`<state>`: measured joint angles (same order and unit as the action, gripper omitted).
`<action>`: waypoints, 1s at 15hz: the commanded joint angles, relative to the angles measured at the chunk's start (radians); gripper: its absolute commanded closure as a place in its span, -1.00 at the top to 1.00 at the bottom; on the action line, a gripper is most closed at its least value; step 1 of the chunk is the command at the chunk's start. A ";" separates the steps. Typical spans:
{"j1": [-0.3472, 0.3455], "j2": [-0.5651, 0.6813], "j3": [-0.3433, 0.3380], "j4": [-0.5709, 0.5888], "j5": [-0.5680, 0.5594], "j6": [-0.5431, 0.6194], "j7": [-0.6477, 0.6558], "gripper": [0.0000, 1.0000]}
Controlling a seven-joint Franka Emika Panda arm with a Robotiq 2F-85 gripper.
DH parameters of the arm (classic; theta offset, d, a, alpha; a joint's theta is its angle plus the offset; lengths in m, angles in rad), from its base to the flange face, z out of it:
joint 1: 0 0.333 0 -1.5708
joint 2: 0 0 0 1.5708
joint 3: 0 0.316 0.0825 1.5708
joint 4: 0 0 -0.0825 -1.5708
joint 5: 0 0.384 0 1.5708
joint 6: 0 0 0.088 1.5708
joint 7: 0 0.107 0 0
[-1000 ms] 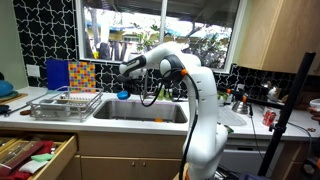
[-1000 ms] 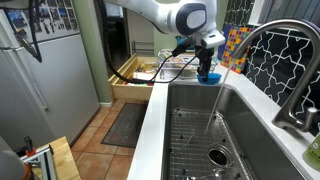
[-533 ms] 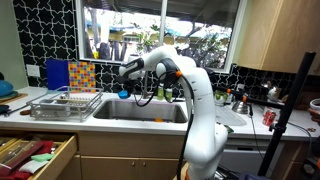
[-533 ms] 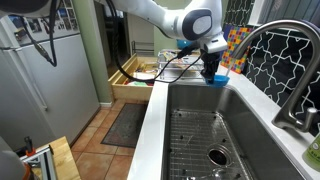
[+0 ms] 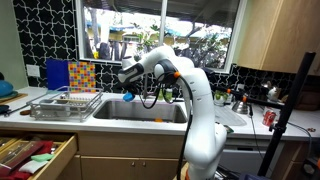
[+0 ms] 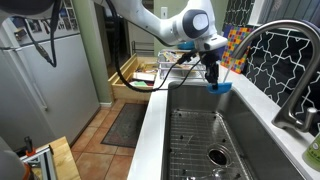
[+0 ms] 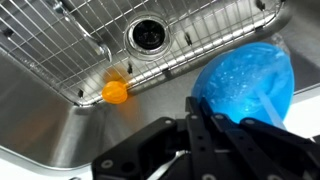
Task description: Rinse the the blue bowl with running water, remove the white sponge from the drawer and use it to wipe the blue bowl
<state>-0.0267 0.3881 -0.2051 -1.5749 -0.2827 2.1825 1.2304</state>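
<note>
gripper [image 7: 200, 112] is closed on the rim of the blue bowl [image 7: 246, 84]; in the wrist view the two dark fingers [image 7: 190, 128] meet at the bowl's near edge, with almost no gap between them. the bowl is round, so it has no true long axis. in the wrist view it shows as an oval running from the fingers toward the upper right. in an exterior view the bowl [image 6: 220, 87] hangs tilted just below the gripper [image 6: 212, 78], over the far end of the sink [image 6: 190, 130] and clear of its floor. cannot tell which way the open side faces. an orange ball [image 7: 116, 92] lies on the wire grid [image 7: 70, 40] near the drain [image 7: 147, 33]. the drawer [image 5: 62, 158] stands open; its contents are too small to tell.
</note>
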 commanded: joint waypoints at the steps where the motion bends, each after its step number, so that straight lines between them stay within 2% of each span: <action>1: 0.057 -0.048 -0.020 -0.067 -0.163 -0.046 -0.023 -0.98; 8: 0.124 -0.085 0.008 -0.141 -0.484 -0.148 -0.064 -0.98; 15: 0.133 -0.117 0.075 -0.163 -0.816 -0.204 -0.159 -0.98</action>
<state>0.1043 0.3155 -0.1556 -1.6895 -0.9780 1.9997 1.1133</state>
